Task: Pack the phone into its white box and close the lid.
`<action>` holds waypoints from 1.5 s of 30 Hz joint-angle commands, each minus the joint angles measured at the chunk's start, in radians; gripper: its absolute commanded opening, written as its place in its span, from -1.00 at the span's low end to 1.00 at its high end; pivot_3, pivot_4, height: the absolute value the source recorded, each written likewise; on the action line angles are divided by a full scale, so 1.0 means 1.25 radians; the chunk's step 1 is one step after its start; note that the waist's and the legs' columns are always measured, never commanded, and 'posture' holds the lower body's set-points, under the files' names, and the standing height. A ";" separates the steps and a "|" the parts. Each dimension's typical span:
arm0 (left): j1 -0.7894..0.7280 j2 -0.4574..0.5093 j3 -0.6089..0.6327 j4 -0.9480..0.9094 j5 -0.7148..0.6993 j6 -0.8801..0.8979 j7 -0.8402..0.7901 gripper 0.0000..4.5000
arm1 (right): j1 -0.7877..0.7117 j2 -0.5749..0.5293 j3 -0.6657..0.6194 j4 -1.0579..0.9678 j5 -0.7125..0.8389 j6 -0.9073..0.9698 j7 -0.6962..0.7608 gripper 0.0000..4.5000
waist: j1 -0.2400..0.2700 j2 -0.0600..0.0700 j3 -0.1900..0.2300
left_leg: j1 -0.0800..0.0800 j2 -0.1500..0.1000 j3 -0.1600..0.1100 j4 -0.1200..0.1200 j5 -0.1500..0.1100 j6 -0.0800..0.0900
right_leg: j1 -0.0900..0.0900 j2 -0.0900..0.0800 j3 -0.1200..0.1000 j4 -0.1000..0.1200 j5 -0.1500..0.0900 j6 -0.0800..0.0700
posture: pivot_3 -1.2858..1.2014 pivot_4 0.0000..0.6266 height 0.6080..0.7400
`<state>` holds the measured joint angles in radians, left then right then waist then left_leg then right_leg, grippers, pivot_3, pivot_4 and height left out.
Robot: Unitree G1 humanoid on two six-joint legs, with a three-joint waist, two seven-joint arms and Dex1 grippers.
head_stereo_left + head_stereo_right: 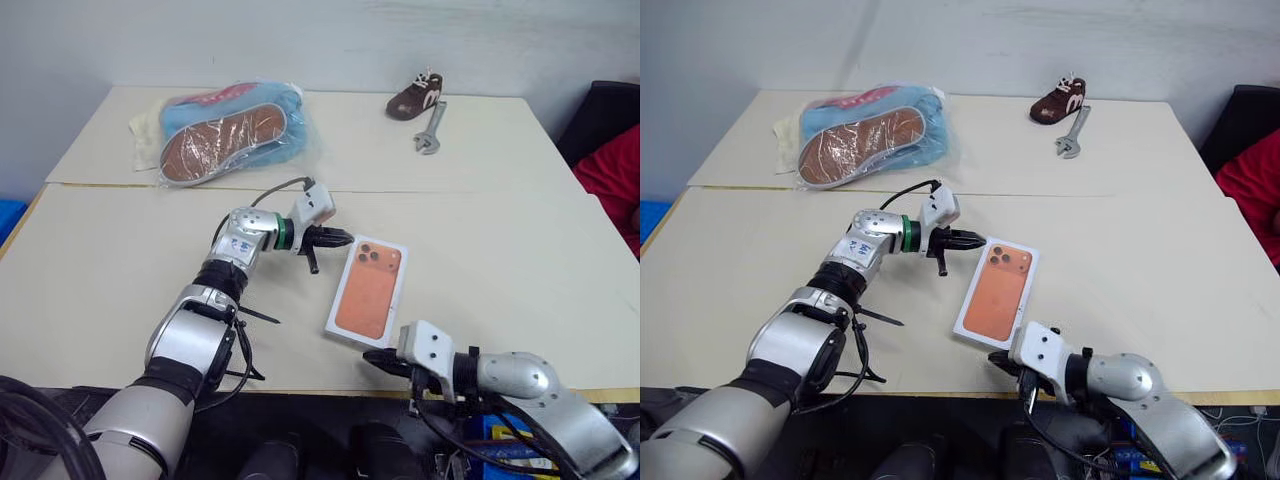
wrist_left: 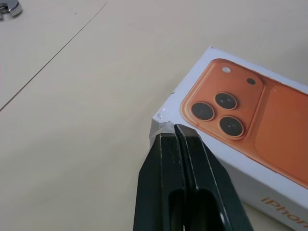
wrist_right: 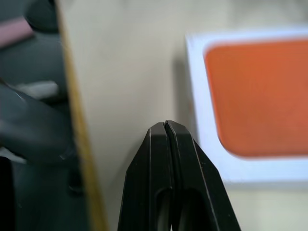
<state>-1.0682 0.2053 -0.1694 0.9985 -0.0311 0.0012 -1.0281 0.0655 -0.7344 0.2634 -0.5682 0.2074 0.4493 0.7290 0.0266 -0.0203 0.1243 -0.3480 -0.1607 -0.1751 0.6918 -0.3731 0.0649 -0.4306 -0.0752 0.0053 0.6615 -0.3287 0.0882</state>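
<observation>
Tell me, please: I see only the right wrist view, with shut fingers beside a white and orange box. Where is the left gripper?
Observer: The left gripper, shut, has its tips at the lid's far corner, beside the printed camera lenses.
Operator: Is that lid closed?
Observer: It looks fully down, printed face up, flat on the table.
Operator: What else lies there?
Observer: An adjustable wrench, a small brown shoe and bagged slippers, all far behind.
</observation>
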 commanded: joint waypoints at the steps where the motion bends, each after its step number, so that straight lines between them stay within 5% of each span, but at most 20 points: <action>1: -0.029 -0.010 0.017 -0.011 -0.011 -0.017 -0.019 -1.00 | -0.004 0.042 -0.013 0.050 -0.044 -0.058 -0.051 -1.00 | -0.001 0.000 0.000 | -0.002 0.000 0.000 0.002 0.000 0.000 | -0.002 0.000 0.000 0.001 0.000 0.000 | 0.03 -0.52 1.00; 7: -0.007 -0.013 0.013 -0.054 -0.025 -0.010 -0.097 -1.00 | -0.018 0.060 -0.070 0.004 0.040 -0.045 -0.006 -1.00 | 0.000 0.001 0.001 | -0.006 -0.001 0.000 0.005 0.000 0.000 | -0.005 0.000 -0.001 0.001 0.000 0.000 | 0.03 -0.52 1.00; 12: 0.004 -0.014 -0.055 -0.021 0.069 -0.032 -0.041 -1.00 | -0.114 0.118 -0.174 -0.033 0.257 0.110 -0.025 -1.00 | -0.003 0.001 0.001 | -0.006 -0.001 0.000 0.004 0.000 0.000 | -0.006 0.000 0.000 0.001 0.000 0.000 | 0.03 -0.52 1.00; 16: 0.001 -0.018 -0.093 0.028 0.127 -0.049 0.009 -1.00 | -0.247 0.136 -0.139 0.105 0.148 0.164 -0.116 -1.00 | -0.001 0.001 0.001 | -0.005 -0.001 0.000 0.004 0.000 -0.001 | -0.006 0.000 -0.001 0.001 0.001 0.001 | 0.03 -0.52 1.00; 21: 0.028 -0.006 -0.108 0.001 0.132 -0.049 -0.020 -1.00 | -0.270 0.121 -0.030 0.264 0.023 0.170 -0.130 -1.00 | -0.002 0.001 -0.001 | -0.004 -0.001 0.000 0.005 -0.001 0.000 | -0.008 0.000 0.000 0.004 0.001 0.001 | 0.03 -0.52 1.00; 26: 0.044 0.034 -0.052 -0.072 0.064 0.031 -0.071 -1.00 | -0.261 0.127 -0.071 0.255 0.043 0.120 -0.102 -1.00 | -0.002 0.001 -0.003 | -0.003 -0.002 0.000 0.005 -0.001 -0.001 | -0.009 -0.001 0.000 0.007 0.001 0.001 | 0.03 -0.52 1.00; 27: 0.046 0.048 -0.025 -0.100 0.033 0.073 -0.094 -0.84 | -0.264 0.127 -0.097 0.239 0.066 0.113 -0.089 -1.00 | -0.003 0.001 -0.003 | -0.003 -0.002 0.000 0.005 -0.001 -0.001 | -0.009 -0.001 0.000 0.007 0.001 0.001 | 0.03 -0.52 1.00; 32: 0.132 0.206 0.080 -0.377 -0.129 0.287 -0.242 -0.18 | -0.249 0.013 -0.245 0.122 0.238 0.143 0.093 -0.29 | -0.016 0.007 0.002 | -0.006 -0.002 0.000 0.006 -0.001 -0.001 | -0.013 -0.001 0.000 0.008 0.001 0.001 | 0.03 -0.52 1.00; 40: 0.505 0.606 0.308 -0.830 -0.320 0.535 -0.357 0.90 | -0.180 -0.275 -0.525 0.186 0.426 0.191 0.427 0.92 | -0.019 0.011 0.008 | -0.005 -0.002 -0.004 0.003 -0.004 -0.001 | -0.012 0.001 -0.001 0.000 0.000 0.000 | 0.03 -0.52 1.00; 45: 0.613 0.652 0.412 -0.940 -0.379 0.574 -0.298 0.98 | -0.151 -0.322 -0.559 0.277 0.373 0.095 0.510 0.99 | 0.017 0.014 0.011 | -0.004 -0.002 -0.003 0.005 -0.004 0.000 | -0.009 0.001 -0.001 -0.003 0.000 0.000 | 0.03 -0.52 1.00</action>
<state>-0.3026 1.0205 0.3145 -0.1322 -0.4696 0.7065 -1.4253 -0.1231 -1.1222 -0.4069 -0.2410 0.6847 0.6073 1.3408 0.0478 -0.0028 0.1381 -0.3524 -0.1630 -0.1783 0.6979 -0.3785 0.0645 -0.4407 -0.0743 0.0046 0.6576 -0.3279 0.0887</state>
